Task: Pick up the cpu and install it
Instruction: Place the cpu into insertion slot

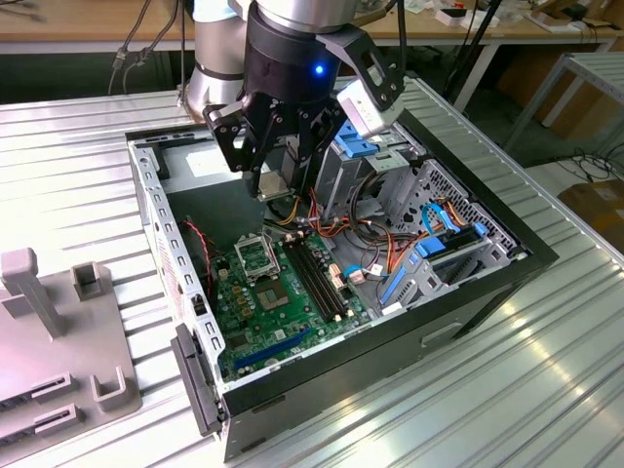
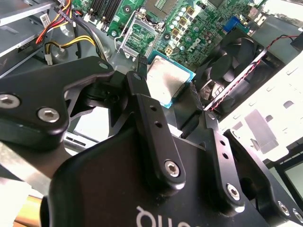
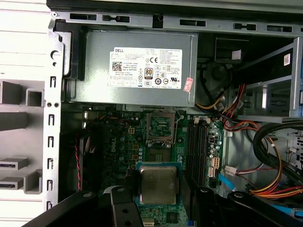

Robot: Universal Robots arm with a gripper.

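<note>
**A:** What is nearest the wrist cameras?

**B:** The gripper [image 1: 276,188]. It is drawn in narrow and clamps the cpu [image 3: 158,184]. In the first wrist view its black fingers [image 3: 125,208] press on two opposite edges of the chip, whose silver-grey face is turned to the camera.

**A:** Where is that in the wider scene?

**B:** Upper middle of the exterior view. The chip hangs over the open computer case [image 1: 458,312], well above the board and touching nothing but the fingers.

**A:** And under it?

**B:** The green motherboard [image 1: 283,317] lies flat on the case floor. The socket frame [image 1: 255,258] sits on the board, lower in the frame than the chip and apart from it. Dark memory slots [image 1: 317,283] run just beside the frame, toward the exterior view's right.

**A:** Farther on?

**B:** The grey power supply [image 3: 137,66] sits at the end of the case beyond the socket frame. Coloured cables [image 3: 272,187] bunch beside the board.

**A:** Outside the case?

**B:** A ribbed metal table [image 1: 526,390] carries the case. A grey fixture [image 1: 58,331] stands at the lower left of the exterior view.
</note>
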